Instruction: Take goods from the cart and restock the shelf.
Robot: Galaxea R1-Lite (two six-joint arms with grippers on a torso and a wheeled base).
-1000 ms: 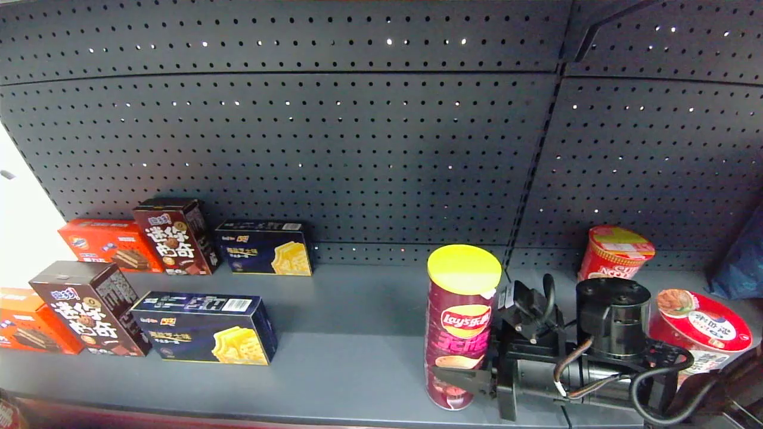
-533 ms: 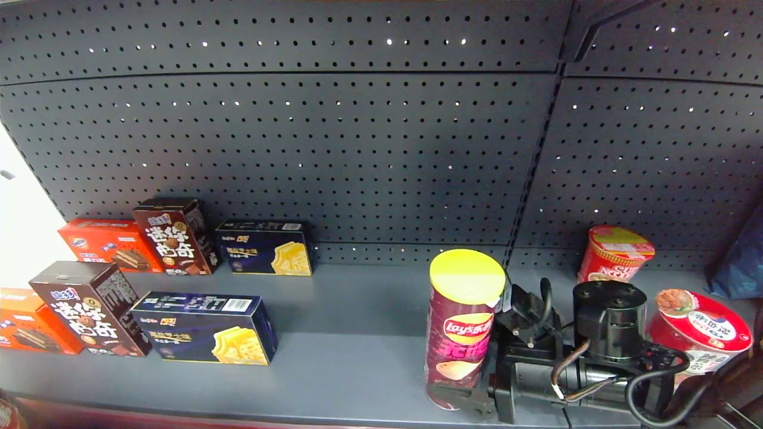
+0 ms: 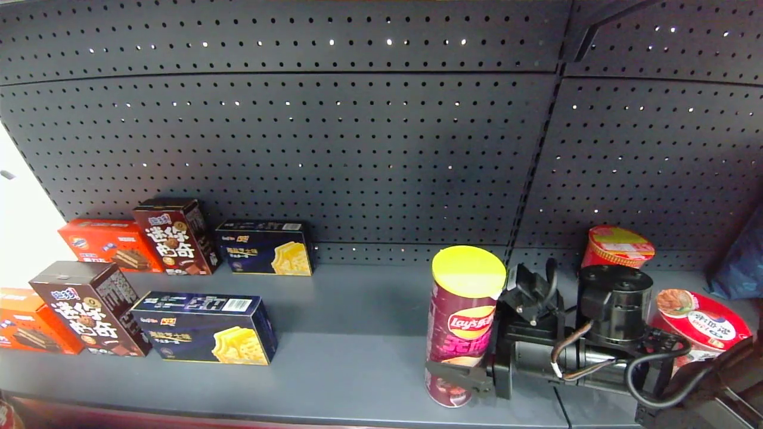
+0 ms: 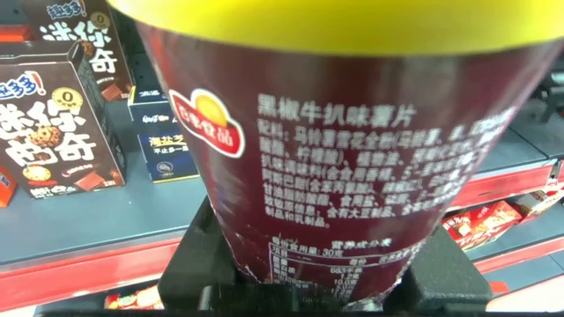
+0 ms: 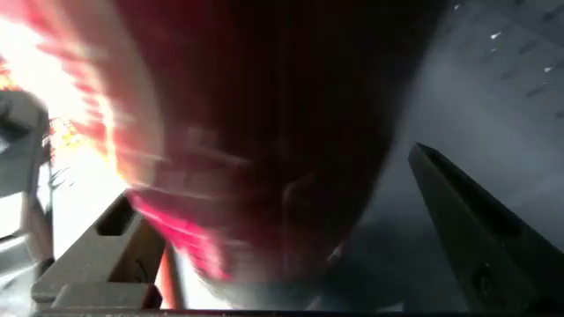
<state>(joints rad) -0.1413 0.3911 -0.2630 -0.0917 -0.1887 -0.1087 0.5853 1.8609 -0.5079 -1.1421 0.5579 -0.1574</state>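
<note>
Grey shelf (image 3: 357, 333) with 6 snack boxes (image 3: 205, 328), 2 noodle cups (image 3: 617, 245), possibly the chips can (image 3: 465, 322).

The can (image 3: 462, 325) — maroon, yellow lid — stood upright near the front edge of the grey shelf (image 3: 346, 351), the right gripper (image 3: 456, 374) open around its lower part. A second can (image 4: 352, 150) — same kind — sat upright in the left gripper (image 4: 322, 277).

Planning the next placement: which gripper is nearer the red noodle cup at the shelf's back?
Right. The right gripper is open around a chips can on the shelf, just front-left of the noodle cup. The left gripper holds a second can out before the shelf, facing the boxes.
</note>
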